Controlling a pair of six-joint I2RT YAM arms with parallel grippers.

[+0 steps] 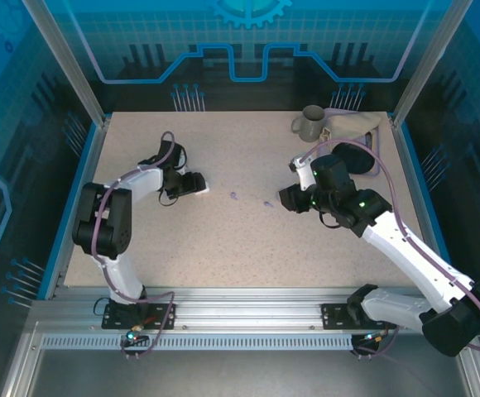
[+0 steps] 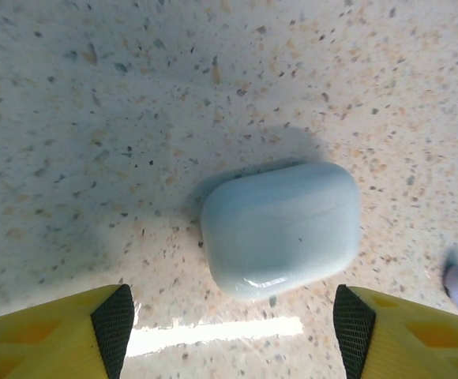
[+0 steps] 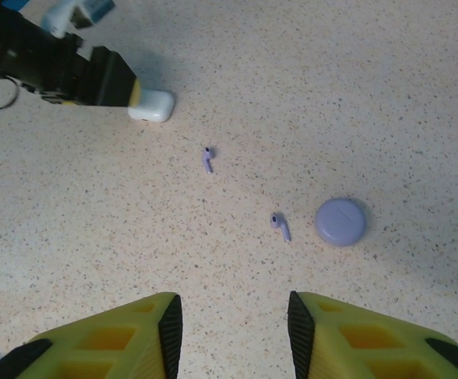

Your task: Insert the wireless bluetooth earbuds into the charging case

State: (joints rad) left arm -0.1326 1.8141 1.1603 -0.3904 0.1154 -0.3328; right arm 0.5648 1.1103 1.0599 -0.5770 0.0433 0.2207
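Left gripper (image 2: pixel 229 320): fingers apart, holding nothing; closed white charging case (image 2: pixel 280 229) lies just ahead, untouched.
Right gripper (image 3: pixel 233 324): fingers apart, empty.
Beyond it, two lavender earbuds (image 3: pixel 208 159) lie loose on the table (image 3: pixel 387 87), one beside the lavender disc (image 3: pixel 340 221).
Handling: probably light, slick, skittish; pinch across the stem.

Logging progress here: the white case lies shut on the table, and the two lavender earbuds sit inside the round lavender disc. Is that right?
Not quite. The white case does lie shut on the table, but the two lavender earbuds lie loose on it, outside the round lavender disc: one just beside it without touching, the other nearer the case. The right wrist view shows this.
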